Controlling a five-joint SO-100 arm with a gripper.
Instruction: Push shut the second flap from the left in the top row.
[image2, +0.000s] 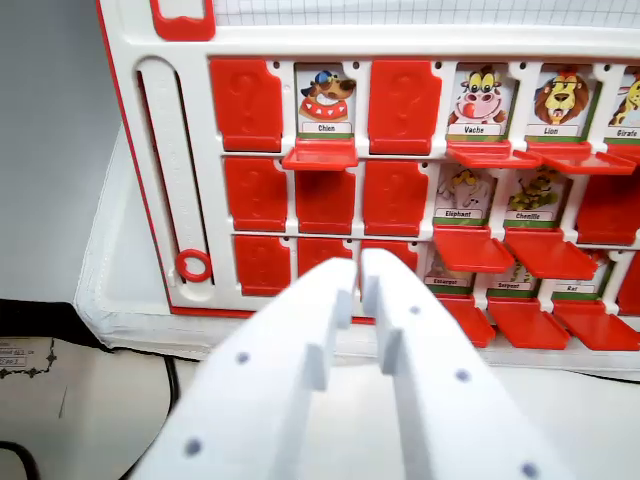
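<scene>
I am lined up for the approach: my gripper hangs below the board, its fingers nearly pressed together, holding nothing. The Chien flap, second from the wrist view's left in the top row, lies open. Next I must rise and, probably, shift slightly left to push it.

White cloth-covered surface under the red-and-white flap game board, a printed paper sheet beside it.
</scene>
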